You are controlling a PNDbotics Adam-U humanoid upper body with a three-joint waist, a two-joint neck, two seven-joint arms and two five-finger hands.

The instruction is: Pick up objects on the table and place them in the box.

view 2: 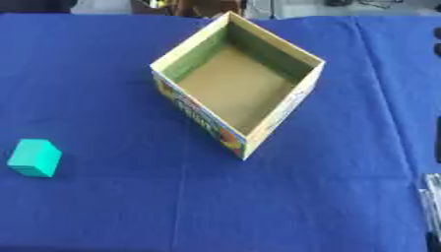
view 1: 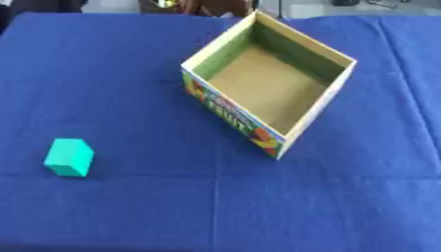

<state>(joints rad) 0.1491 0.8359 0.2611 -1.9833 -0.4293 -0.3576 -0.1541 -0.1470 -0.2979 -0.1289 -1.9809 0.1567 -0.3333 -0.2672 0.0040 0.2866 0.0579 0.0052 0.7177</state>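
Blue cloth [view 1: 129, 74] on table, open cardboard box [view 1: 314, 106] centre-right w/ nothing inside, teal block [view 1: 69, 157] well apart at left, silvery right hand [view 2: 433, 206] at right edge, grip can't tell.

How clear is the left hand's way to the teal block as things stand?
Probably clear: the teal block lies alone on the blue cloth, on the robot's left, well apart from the open cardboard box. The left hand itself is not in view.
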